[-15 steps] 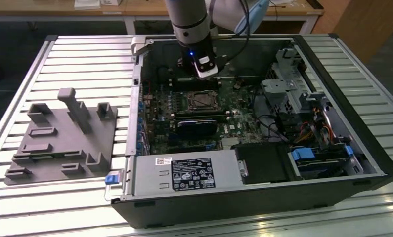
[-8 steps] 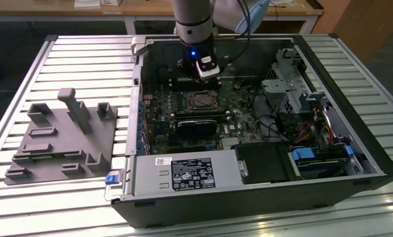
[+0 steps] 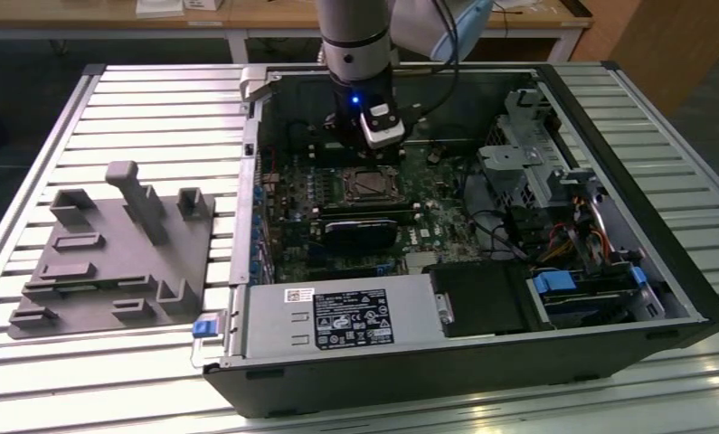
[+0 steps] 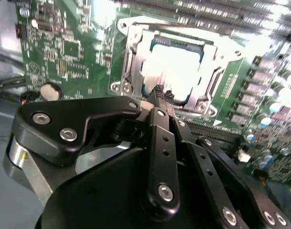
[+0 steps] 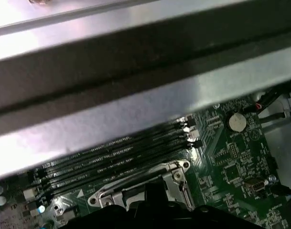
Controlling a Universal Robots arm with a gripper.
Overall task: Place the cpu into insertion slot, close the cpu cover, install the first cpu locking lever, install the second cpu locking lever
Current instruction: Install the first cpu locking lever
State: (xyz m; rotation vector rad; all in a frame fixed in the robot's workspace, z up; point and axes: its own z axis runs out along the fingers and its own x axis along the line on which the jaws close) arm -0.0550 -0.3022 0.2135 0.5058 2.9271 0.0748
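The end effector [image 4: 163, 94], fingertips pressed together on nothing, hovers just above the cpu [image 4: 176, 67], which sits in the insertion slot [image 3: 368, 185] under the cpu cover [image 4: 135, 57].

A workshop: open computer case [image 3: 480, 362] on a slatted metal workbench [image 3: 154, 108]
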